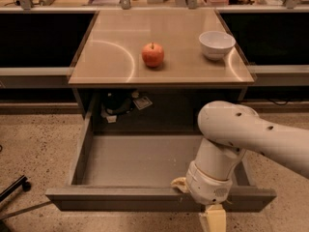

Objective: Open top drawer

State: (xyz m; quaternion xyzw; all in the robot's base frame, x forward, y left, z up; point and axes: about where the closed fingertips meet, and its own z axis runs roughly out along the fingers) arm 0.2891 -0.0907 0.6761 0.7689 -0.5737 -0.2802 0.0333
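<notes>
The top drawer (130, 159) is a wide grey metal drawer under the counter. It stands pulled far out, its shallow grey tray bare inside. Its flat front panel (120, 197) runs along the bottom of the camera view. My gripper (206, 206) is at the right part of that front panel, at the drawer's front edge, under my white wrist (212, 175). My white arm (260, 134) reaches in from the right and hides part of the drawer's right side.
The tan counter top (111, 57) above the drawer holds a red apple (152, 54) and a white bowl (217, 44). Cables and a tag (120, 105) hang in the cavity behind the drawer. A black chair leg (12, 190) is on the speckled floor at the left.
</notes>
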